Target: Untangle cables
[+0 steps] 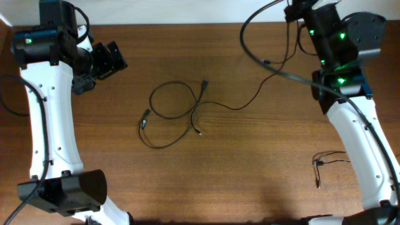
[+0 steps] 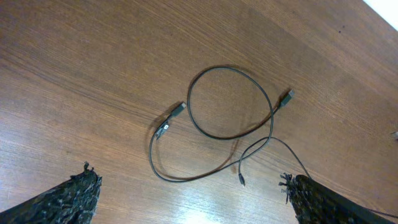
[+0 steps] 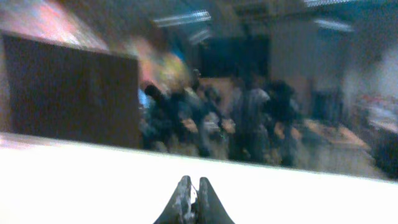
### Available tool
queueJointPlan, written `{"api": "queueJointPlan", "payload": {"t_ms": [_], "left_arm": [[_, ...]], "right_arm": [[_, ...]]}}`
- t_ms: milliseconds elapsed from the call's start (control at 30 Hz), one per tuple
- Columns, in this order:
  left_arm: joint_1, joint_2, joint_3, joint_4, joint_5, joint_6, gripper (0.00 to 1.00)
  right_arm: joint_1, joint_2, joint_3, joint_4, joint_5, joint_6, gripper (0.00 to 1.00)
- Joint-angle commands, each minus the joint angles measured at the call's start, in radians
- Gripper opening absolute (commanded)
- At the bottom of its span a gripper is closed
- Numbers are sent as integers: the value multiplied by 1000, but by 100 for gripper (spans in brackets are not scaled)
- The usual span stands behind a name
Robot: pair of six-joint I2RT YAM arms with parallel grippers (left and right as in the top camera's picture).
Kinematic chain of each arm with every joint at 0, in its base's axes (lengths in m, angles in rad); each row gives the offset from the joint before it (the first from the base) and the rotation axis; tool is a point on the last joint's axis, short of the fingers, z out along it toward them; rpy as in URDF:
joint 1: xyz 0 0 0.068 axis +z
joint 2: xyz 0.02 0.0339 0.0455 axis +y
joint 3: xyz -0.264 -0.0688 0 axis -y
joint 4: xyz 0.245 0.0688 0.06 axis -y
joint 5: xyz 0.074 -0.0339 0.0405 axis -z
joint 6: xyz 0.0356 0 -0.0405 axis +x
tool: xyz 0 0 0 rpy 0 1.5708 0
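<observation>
the thin black tangled cables [image 1: 195, 111] lie mid-table, at four o'clock from the left gripper [image 2: 188, 177], whose fingers are spread wide. the right gripper [image 3: 193, 183], clenched on a thin black cable, points off the brown wooden table [image 1: 250, 162]. pinching both crossed strands together would likely tighten the tangle.

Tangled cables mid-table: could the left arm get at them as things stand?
Probably yes. The left gripper is open and looks down on the tangled cables, with nothing seen between them.

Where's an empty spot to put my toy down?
The table is bare between the tangled cables and the right arm, and beside the left arm. The middle is crowded with loops; thin wires sit by the right arm.
</observation>
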Motion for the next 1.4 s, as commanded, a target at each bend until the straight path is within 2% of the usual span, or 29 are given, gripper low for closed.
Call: {"api": "queueJointPlan", "payload": {"t_ms": [0, 167, 333, 500, 600, 767, 900, 967, 1033, 1167, 1267, 1333, 1367], "left_arm": [[0, -20, 14, 1, -4, 16, 99], [0, -19, 14, 1, -4, 16, 99], [0, -19, 14, 1, -4, 16, 99], [-1, -19, 14, 1, -3, 16, 99], [-1, -19, 14, 1, -3, 15, 99], [-1, -19, 14, -6, -3, 16, 99], [-1, -19, 14, -6, -3, 15, 99], [-1, -19, 14, -7, -3, 15, 99], [-1, -19, 14, -7, -3, 15, 99], [-1, -19, 13, -7, -3, 16, 99], [-1, -19, 13, -6, -3, 15, 99], [-1, -19, 13, -7, -3, 15, 99], [-1, -19, 13, -7, -3, 16, 99]], "right_arm": [[-39, -22, 9, -97, 95, -99, 4], [-45, -35, 9, -253, 378, -268, 4], [-63, -35, 9, -332, 772, -412, 4], [-120, -34, 9, -463, 787, -408, 4], [-174, -35, 9, -563, 764, -266, 4], [-250, -34, 9, -674, 602, -31, 4], [-260, -35, 9, -695, 150, 21, 4], [-260, -35, 9, -695, -76, 127, 4], [-260, -35, 9, -687, -196, 198, 4], [-260, -35, 9, -679, -391, 223, 4], [-260, -34, 9, -627, -676, 222, 4], [-260, -34, 8, -620, -691, 212, 4], [-260, -31, 8, -624, -669, 198, 7]]}}
